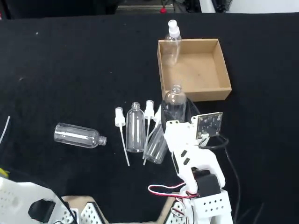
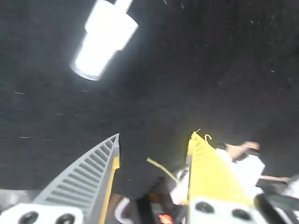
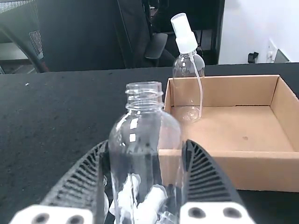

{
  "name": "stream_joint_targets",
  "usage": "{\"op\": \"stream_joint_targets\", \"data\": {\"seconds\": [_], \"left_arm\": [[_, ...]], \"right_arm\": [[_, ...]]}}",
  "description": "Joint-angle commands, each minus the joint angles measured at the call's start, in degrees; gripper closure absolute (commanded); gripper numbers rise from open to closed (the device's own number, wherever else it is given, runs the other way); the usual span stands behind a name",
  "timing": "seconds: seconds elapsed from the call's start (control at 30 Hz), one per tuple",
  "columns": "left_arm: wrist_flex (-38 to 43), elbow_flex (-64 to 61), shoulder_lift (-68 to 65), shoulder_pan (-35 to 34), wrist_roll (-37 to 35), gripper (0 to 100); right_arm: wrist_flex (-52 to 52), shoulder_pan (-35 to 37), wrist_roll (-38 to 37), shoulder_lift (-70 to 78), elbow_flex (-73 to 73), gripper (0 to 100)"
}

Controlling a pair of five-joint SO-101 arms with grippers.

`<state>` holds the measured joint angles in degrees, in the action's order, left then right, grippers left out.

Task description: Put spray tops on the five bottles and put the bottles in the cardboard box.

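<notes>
My right gripper is shut on an upright clear bottle with no top, just in front of the cardboard box. From above, that bottle stands at the box's near left corner, held by the right gripper. A bottle with a spray top stands in the box's far left corner. Three bare bottles lie on the cloth, with three spray tops among them. My left gripper is open above the cloth, a white spray top ahead of it.
The table is covered in black cloth. The left arm's white base sits at the near left corner and the right arm's base at the near edge. Office chairs stand behind the table.
</notes>
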<state>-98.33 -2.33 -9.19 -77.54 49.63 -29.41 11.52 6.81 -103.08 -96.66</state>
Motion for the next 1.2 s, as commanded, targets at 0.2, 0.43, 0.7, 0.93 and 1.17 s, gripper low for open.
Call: {"op": "stream_joint_targets", "data": {"seconds": [0.2,0.43,0.7,0.93,1.17], "left_arm": [[23.5,-13.1,3.3,1.2,-14.8,78],[28.2,-10.6,3.3,2.9,-20.5,78],[39.1,-8.7,3.2,7.0,-32.2,78],[43.2,-8.5,3.8,7.4,-42.5,78],[30.2,-1.2,3.8,9.2,-45.1,78]], "right_arm": [[-0.4,0.2,-0.6,-5.5,0.2,90.6],[-0.4,0.2,-0.6,-5.5,0.2,90.6],[-0.4,0.2,-0.6,-5.5,0.2,90.6],[-0.4,0.2,-0.6,-5.5,0.2,90.6],[-0.4,0.2,-0.6,-5.5,0.2,90.6]]}}
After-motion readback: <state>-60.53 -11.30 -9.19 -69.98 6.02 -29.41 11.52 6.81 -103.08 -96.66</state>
